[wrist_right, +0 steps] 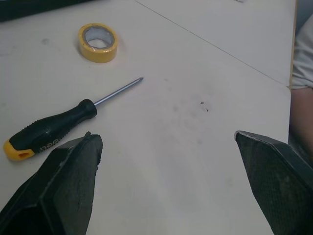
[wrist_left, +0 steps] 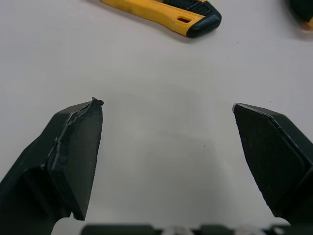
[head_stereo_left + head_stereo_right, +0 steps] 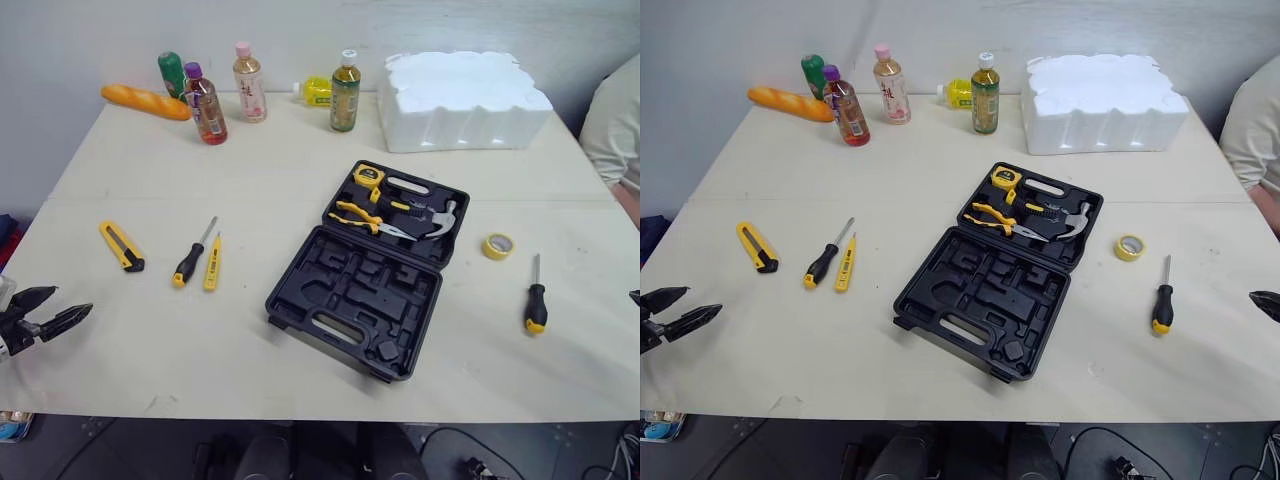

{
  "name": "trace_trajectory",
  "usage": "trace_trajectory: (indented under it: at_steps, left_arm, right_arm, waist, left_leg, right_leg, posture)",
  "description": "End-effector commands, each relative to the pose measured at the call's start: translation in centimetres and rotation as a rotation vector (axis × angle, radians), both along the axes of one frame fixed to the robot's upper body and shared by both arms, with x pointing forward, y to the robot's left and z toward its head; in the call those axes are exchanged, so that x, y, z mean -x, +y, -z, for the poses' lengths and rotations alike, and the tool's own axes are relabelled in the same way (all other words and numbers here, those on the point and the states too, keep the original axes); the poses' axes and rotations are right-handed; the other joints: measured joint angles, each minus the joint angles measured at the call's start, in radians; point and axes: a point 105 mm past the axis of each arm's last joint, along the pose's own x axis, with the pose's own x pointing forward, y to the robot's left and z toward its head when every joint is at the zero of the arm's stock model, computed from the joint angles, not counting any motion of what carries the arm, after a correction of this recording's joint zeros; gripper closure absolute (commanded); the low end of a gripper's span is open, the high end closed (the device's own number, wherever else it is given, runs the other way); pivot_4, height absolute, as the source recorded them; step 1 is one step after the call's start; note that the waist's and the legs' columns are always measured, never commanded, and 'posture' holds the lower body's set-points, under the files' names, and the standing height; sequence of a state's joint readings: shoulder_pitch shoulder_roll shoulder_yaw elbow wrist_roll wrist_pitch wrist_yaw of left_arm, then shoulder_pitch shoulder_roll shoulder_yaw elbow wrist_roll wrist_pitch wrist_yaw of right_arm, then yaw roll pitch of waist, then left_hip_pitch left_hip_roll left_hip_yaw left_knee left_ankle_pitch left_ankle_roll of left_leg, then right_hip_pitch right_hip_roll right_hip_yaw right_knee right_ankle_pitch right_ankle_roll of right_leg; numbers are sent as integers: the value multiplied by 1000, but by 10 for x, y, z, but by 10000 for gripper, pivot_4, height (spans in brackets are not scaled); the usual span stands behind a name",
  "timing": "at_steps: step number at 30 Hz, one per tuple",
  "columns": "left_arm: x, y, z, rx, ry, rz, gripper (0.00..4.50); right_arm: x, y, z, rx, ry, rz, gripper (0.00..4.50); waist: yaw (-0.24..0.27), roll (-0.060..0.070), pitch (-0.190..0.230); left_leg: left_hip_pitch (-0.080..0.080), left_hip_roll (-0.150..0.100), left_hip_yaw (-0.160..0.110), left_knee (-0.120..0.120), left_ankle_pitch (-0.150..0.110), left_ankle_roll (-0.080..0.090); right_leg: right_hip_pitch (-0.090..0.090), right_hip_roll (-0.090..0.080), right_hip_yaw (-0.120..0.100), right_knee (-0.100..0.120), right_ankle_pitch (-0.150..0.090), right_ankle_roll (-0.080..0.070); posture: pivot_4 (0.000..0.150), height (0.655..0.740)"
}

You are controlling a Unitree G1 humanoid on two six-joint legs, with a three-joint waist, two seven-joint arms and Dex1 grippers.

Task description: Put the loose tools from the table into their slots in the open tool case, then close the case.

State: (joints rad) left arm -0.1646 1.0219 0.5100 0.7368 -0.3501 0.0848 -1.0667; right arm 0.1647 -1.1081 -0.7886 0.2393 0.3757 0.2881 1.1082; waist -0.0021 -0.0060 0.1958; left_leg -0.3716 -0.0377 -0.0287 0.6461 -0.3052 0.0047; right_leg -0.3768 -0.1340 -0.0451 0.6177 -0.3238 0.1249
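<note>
When going for a first tool, lower the right gripper (image 1: 166,135), spread wide and empty, over the black handle of the screwdriver (image 1: 54,127) rather than its thin shaft, and square the grip across it before pinching. Lies just beside one finger, outside the gap, with the tape roll (image 1: 98,42) further ahead. Left gripper (image 2: 166,104) likewise parted, holding nothing; utility knife (image 2: 166,12) ahead of both fingertips, flat on the table (image 2: 156,63). Tool case (image 3: 350,290) open, well apart from either gripper.

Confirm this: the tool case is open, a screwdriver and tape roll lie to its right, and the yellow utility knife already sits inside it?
No. The utility knife lies loose on the table, left of the tool case; the left eye view shows it.
</note>
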Motion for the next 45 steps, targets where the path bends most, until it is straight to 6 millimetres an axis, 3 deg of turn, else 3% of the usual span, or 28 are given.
trace_trajectory:
  at_steps: [1, 6, 12, 16, 17, 20, 23, 24, 29, 34, 39, 45]
  left_arm:
    - [-12, -28, -25, -22, -63, 120, 399]
    - [-40, -102, -50, -43, -106, 348, 399]
    - [-81, -192, -65, -91, -135, 519, 399]
    - [-116, -235, -63, -106, -125, 567, 10790]
    - [-125, -243, -60, -106, -107, 564, 16961]
    - [-142, -260, -51, -120, -64, 583, 28080]
    - [-155, -278, -45, -130, -44, 621, 42584]
    - [-159, -282, -44, -134, -47, 624, 44311]
    - [-173, -298, -41, -142, -59, 633, 44311]
    - [-181, -333, -37, -121, -45, 656, 44311]
    - [-183, -347, -33, -124, -51, 674, 44311]
    - [-181, -359, -24, -127, -29, 690, 44311]
  right_arm:
    - [-2, 13, -14, 16, -56, -26, 0]
    - [-12, 62, -13, -2, -62, -136, 0]
    - [-26, 100, 3, -40, -49, -142, 0]
    - [-40, 124, 20, -62, -35, -145, 10424]
    - [-44, 128, 26, -59, -22, -138, 16852]
    - [-52, 135, 40, -8, 11, -128, 29392]
    - [-61, 142, 45, -48, 4, -109, 44890]
    - [-63, 146, 47, -50, 4, -109, 45000]
    - [-68, 155, 54, -56, 11, -115, 45000]
    - [-75, 164, 61, -71, 17, -119, 45000]
    - [-80, 169, 66, -66, 34, -139, 45000]
    - [-91, 180, 67, -57, 37, -173, 45000]
  waist:
    - [1, 0, 0]
    - [7, 1, 1]
    - [24, 1, 1]
    - [25, 0, 1]
    - [25, 0, 1]
    - [26, -1, 1]
    - [26, -1, 2]
    - [26, -2, 2]
    - [27, -3, 3]
    - [30, -4, 3]
    - [26, -5, 4]
    - [27, -5, 4]
  left_leg:
    - [0, 0, 0, 0, 0, 0]
    - [0, 0, 0, 1, -1, -4]
    - [-1, -1, -1, 2, 2, -1]
    - [-2, -2, 0, 5, 3, -1]
    - [-2, -3, 0, 5, 3, 0]
    - [-2, -3, 1, 6, 4, 1]
    - [-3, -3, 1, 6, 5, 1]
    - [-3, -3, 1, 6, 5, 1]
    - [-6, -3, 0, 6, 5, 2]
    - [-7, -3, 0, 8, 5, 3]
    - [-19, -4, -2, 17, 5, 3]
    - [-22, -5, 1, 18, 8, 4]
  right_leg:
    - [0, 0, 0, 0, 0, 0]
    - [0, 0, 0, 1, 0, 0]
    - [1, 3, 0, 2, 1, 0]
    - [0, 7, 0, 4, 1, 2]
    - [0, 7, 0, 3, 2, 2]
    - [0, 9, 1, 4, 2, 2]
    - [0, 9, 1, 3, 2, 2]
    - [0, 9, 1, 3, 2, 2]
    - [-1, 9, -1, 4, 2, 3]
    - [-1, 9, -1, 3, 3, 4]
    - [-10, 9, -2, 8, 4, 7]
    - [-16, 8, 0, 10, 4, 6]
  posture:
    - [1500, 7383]
    - [1500, 7383]
    - [1500, 7383]
    - [1500, 7383]
    - [1500, 7383]
    - [1500, 7383]
    - [1500, 7383]
    - [1500, 7383]
    - [1500, 7383]
    - [1500, 7383]
    - [1500, 7383]
    - [1500, 7383]
